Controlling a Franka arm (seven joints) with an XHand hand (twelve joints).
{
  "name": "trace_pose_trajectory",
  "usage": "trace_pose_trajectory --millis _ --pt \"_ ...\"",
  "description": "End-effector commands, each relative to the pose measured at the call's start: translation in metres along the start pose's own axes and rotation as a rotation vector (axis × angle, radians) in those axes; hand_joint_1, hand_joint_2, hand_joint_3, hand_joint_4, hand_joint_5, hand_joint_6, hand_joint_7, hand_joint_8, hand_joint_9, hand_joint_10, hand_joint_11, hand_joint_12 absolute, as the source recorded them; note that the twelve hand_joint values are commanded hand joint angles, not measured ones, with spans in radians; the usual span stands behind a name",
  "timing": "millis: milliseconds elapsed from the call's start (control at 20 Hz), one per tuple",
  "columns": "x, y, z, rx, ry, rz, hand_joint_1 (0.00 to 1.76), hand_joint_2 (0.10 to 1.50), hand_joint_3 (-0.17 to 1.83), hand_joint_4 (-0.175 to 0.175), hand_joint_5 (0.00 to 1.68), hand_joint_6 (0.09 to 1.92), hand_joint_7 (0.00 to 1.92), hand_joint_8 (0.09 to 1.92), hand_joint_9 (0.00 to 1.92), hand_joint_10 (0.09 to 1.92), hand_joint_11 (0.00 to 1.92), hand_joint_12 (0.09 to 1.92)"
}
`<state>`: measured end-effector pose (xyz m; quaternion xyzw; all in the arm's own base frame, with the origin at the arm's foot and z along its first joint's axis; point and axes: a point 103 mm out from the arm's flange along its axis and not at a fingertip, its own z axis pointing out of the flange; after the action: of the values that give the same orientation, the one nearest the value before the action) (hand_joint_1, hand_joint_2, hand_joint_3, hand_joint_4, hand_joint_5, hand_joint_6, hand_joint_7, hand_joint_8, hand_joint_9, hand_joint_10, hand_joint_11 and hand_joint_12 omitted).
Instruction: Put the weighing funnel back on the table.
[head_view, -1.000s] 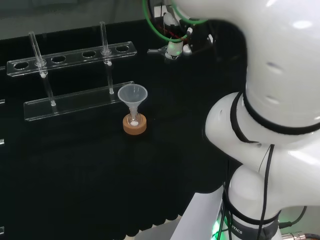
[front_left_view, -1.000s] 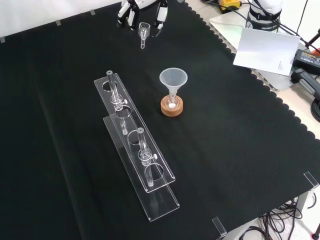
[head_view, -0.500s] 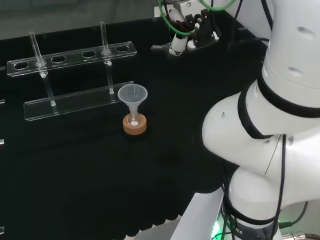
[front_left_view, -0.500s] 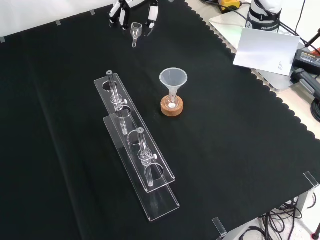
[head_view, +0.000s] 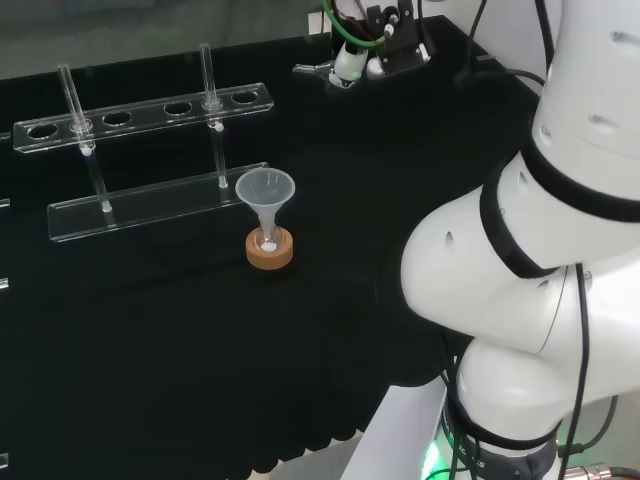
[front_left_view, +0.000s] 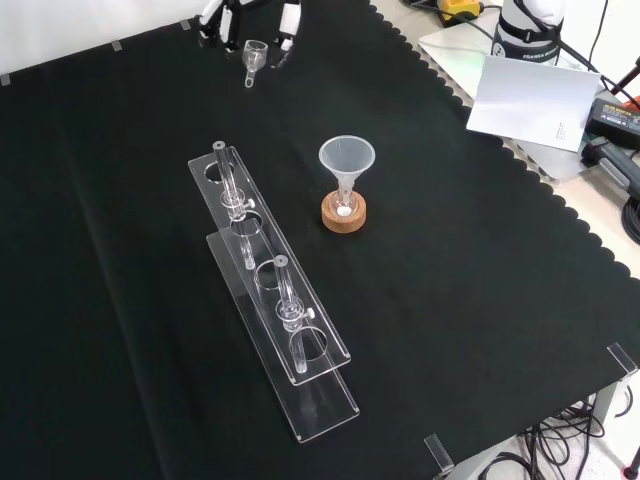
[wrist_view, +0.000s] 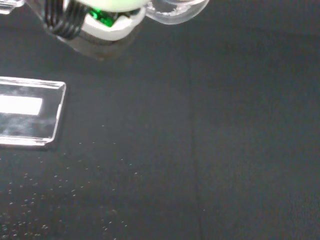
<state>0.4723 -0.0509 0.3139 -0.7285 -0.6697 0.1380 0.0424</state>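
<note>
Leftward along the front view's top edge since half a second ago: the hand (front_left_view: 288, 20) and the weighing funnel (front_left_view: 252, 58) with it; in the head view we log the same pair as farther off than before. Rack (front_left_view: 320, 400), funnel (front_left_view: 346, 158) and cork ring (front_left_view: 344, 213) stand as they stood. Item, weighing funnel: pinched between the hand's curled fingers, its cup set between two fingertips and its stem clear of them; it hangs well clear of the cloth (front_left_view: 480, 300). Item, surface: black cloth with a scalloped edge, bearing a clear two-tier rack with two glass tubes upright in it, and just beside the rack the funnel, mouth up over the cork ring; both are well apart from the hand. Item, surroundings: past the cloth's edge at the front view's right we note a white sheet (front_left_view: 530, 100) and cables. Item, orientation: in the front view the long axis runs down the picture, cup uppermost by the fingers, stem pointing toward the rack's near end; in the head view the stem points to the left, about level.
</note>
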Motion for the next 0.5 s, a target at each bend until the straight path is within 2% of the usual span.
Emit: trace_pose_trajectory --millis 50,500 --pt "-0.037 0.071 0.077 0.148 -0.111 0.015 1.12 0.75 0.45 0.175 1.32 0.51 0.49 0.71 1.06 0.23 0.96 0.94" --pt "-0.036 0.09 0.099 0.175 -0.11 -0.001 1.12 0.75 0.45 0.175 1.32 0.51 0.49 0.71 1.06 0.23 0.96 0.94"
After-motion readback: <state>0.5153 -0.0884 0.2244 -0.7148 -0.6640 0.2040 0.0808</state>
